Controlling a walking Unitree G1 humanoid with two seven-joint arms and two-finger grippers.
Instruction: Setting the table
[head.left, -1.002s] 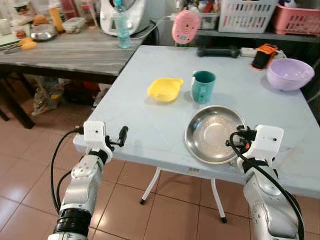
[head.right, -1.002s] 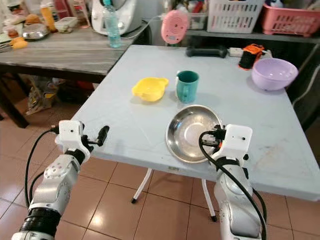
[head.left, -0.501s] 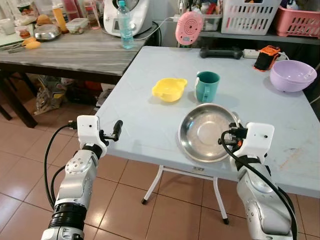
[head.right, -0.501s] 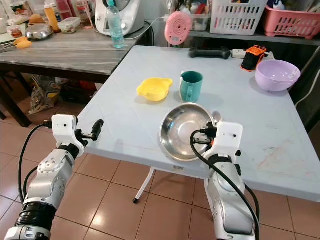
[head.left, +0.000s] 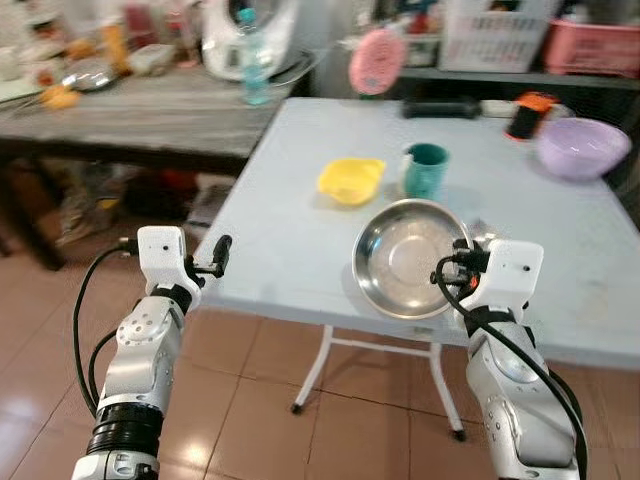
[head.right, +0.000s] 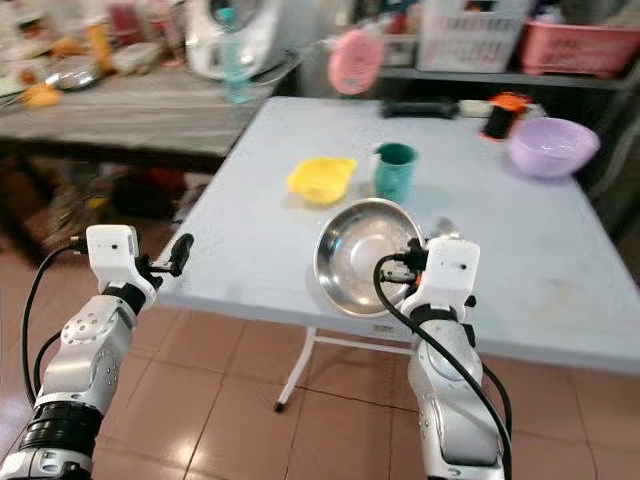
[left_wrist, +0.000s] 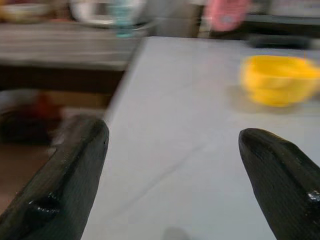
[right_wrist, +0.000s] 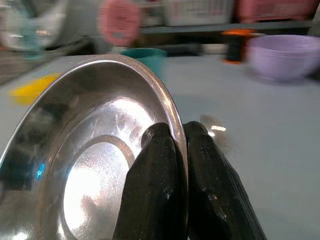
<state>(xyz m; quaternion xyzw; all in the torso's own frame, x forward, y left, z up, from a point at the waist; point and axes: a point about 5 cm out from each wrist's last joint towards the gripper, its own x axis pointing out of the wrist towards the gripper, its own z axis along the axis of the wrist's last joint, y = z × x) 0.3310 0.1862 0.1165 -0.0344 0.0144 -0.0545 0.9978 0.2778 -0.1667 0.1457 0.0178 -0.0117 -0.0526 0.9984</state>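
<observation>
Pinching steel plate (right_wrist: 95, 165) rim thinly, right gripper (right_wrist: 172, 137) risks slip toward cup (head.left: 426, 170) at 12 o'clock; left gripper (left_wrist: 172, 150) gapes wide.

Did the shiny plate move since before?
Yes. The plate, pinched at its rim by the right gripper, has moved left above the table, so it now sits more directly below the green cup.

free: table (head.left: 280, 250) left-centre bare, front left edge open | blocked: yellow bowl (head.left: 350, 181), cup (head.left: 427, 169) centre; steel plate (head.left: 408, 257) centre-right; purple bowl (head.left: 582, 147) upper right
</observation>
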